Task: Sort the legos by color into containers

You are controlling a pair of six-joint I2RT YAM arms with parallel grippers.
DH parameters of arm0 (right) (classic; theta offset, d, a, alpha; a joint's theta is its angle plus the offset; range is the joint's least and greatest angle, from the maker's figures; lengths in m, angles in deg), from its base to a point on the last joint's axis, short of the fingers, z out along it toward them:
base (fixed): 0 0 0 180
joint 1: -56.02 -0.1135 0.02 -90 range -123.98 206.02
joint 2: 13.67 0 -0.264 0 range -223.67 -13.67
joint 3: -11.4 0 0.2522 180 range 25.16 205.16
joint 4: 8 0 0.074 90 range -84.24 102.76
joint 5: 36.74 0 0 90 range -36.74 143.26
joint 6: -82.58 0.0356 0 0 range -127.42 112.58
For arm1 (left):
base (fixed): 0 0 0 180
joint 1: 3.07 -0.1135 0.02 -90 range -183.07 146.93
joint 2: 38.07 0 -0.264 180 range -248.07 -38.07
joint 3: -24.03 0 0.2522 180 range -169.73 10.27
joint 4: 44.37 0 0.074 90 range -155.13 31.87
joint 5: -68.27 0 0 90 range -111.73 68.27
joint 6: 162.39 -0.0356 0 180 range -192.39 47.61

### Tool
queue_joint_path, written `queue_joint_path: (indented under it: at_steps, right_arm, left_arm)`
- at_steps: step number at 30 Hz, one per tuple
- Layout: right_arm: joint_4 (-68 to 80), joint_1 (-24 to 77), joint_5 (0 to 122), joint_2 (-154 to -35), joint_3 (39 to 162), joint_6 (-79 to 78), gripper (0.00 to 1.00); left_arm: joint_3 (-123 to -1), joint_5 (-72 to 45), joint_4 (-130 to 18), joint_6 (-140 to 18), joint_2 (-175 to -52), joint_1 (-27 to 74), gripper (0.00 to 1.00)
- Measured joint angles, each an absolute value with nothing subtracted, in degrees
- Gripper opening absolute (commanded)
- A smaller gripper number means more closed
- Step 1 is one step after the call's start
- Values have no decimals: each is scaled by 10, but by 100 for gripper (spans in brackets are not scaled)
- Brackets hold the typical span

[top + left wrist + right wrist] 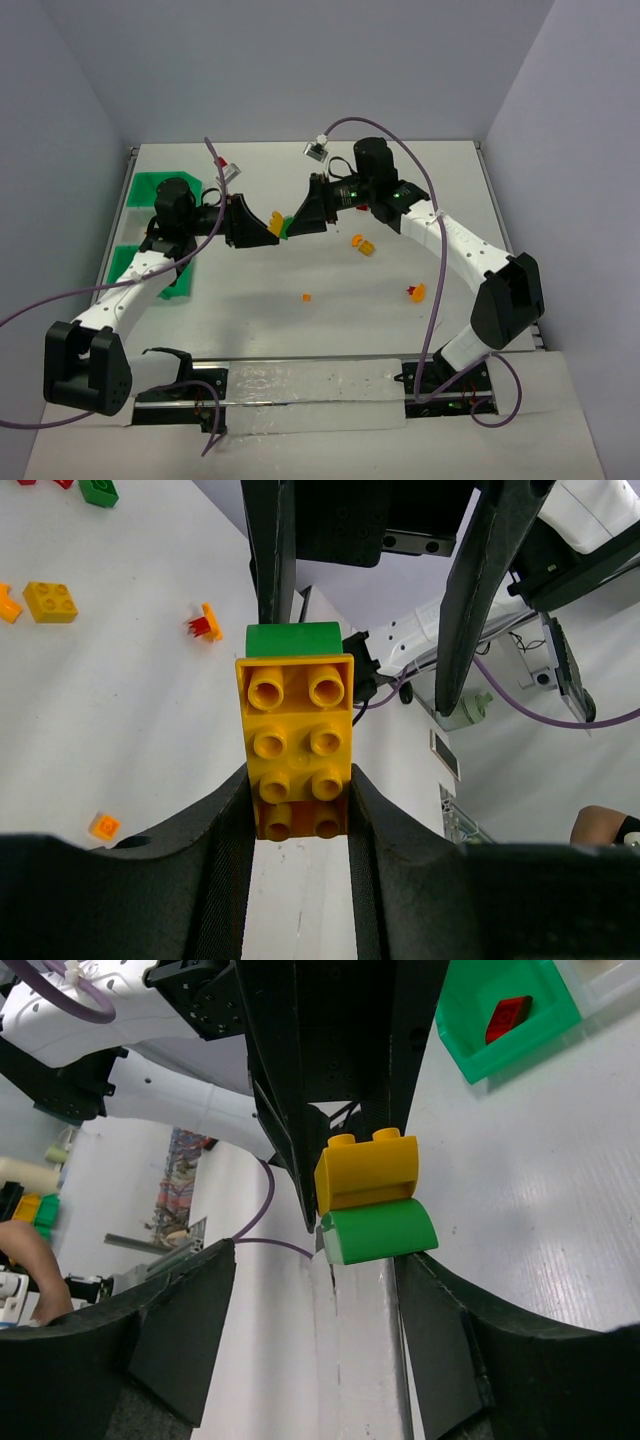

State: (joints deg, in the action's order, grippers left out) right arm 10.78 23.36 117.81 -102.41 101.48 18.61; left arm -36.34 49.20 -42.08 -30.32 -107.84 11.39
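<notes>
Yellow lego (pixel 298 745) joined to green lego (pixel 380 1232), mid-air above bench (pixel 250 320).
Left claw (pixel 300 785) is clamping the yellow lego; right claw (pixel 315 1280) is standing with jaws apart, either side of the green lego.

You have the bins (pixel 140 190) at nine o'clock on the worktop (pixel 250 310), loose bricks (pixel 364 243) toward four, stacked bricks (pixel 281 225) at centre.

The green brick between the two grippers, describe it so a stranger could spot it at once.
Over the white table's middle, the left gripper and right gripper meet tip to tip. The left clamps a yellow brick, and the green brick sits on its far end, between the right's open fingers. Unlike the loose bricks below, it is round-backed and held aloft.
</notes>
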Motion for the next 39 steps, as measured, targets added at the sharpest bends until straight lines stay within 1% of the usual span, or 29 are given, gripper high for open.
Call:
queue_joint_path:
  at_steps: [2, 14, 17, 23, 27, 35, 37, 39]
  right_arm:
    - [109, 234, 1180, -1026, 1015, 185, 68]
    - [206, 232, 1170, -1023, 1015, 97, 68]
    - [228, 232, 1164, -1018, 1015, 81, 71]
    - [221, 234, 1152, -1015, 1009, 87, 81]
    - [194, 234, 1153, -1015, 1009, 109, 82]
    - [159, 230, 1152, -1027, 1019, 127, 79]
    - [153, 228, 1151, -1030, 1022, 129, 76]
    - [149, 225, 1151, -1031, 1023, 131, 69]
  left_arm:
    - [-363, 493, -419, -301, -1078, 114, 0]
    - [-368, 493, -464, -348, -1070, 115, 0]
    - [-380, 493, -479, -360, -1070, 114, 0]
    - [-384, 494, -477, -356, -1070, 115, 0]
    - [-384, 497, -477, -354, -1068, 115, 0]
    - [-384, 510, -479, -355, -1067, 123, 0]
    - [-384, 513, -479, -355, -1067, 127, 0]
    - [-384, 516, -480, -355, -1067, 130, 0]
